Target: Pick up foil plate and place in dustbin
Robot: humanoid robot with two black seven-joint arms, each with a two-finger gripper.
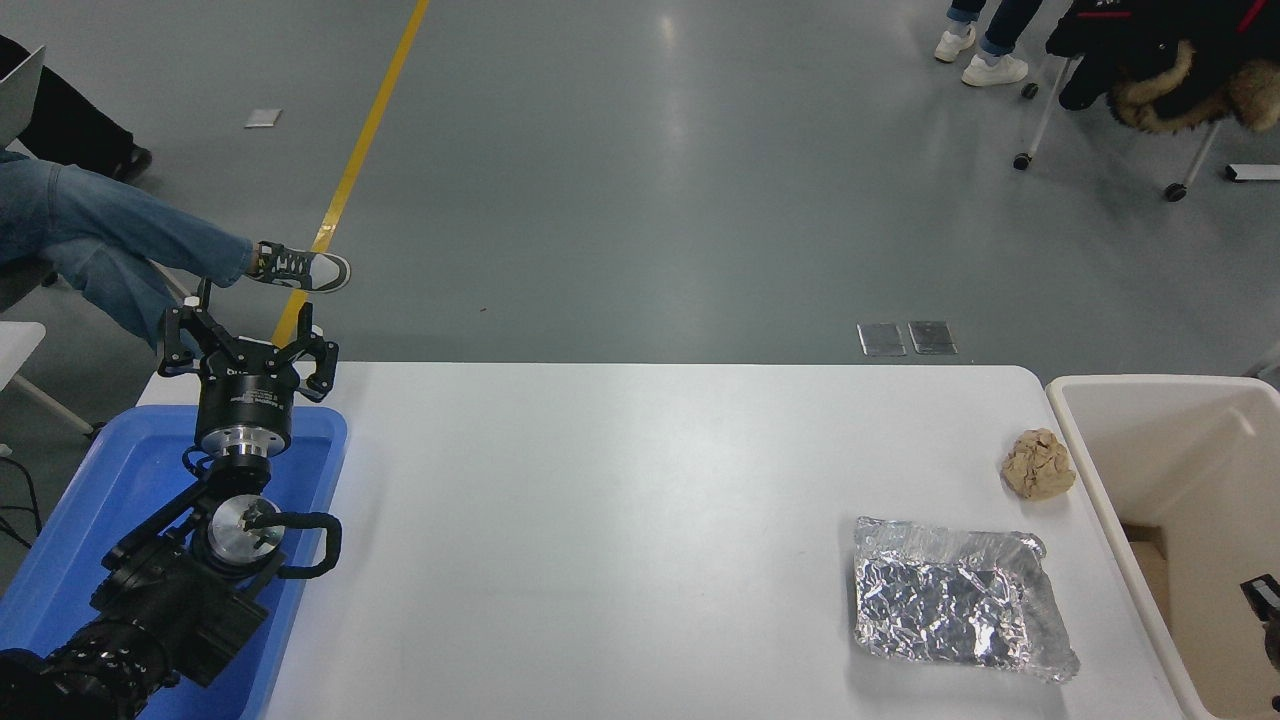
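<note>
A: Foil plate [950, 600] lies flat on the white bench [600, 520], near right corner, untouched. Paper ball [1038, 463] just beyond it; dustbin [1075, 440] beside the bench's right edge.

B: End effectors?

A: Left end effector [245, 340] parked over the blue tray [120, 470], fingers spread. Right end effector [1265, 600] barely shows inside the dustbin; cannot tell.

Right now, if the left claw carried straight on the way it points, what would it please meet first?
Probably nothing on the table: the left claw points away over the blue tray's far rim and the table's far edge. Beyond are open floor and a seated person's shoe, though depth is unclear.
</note>
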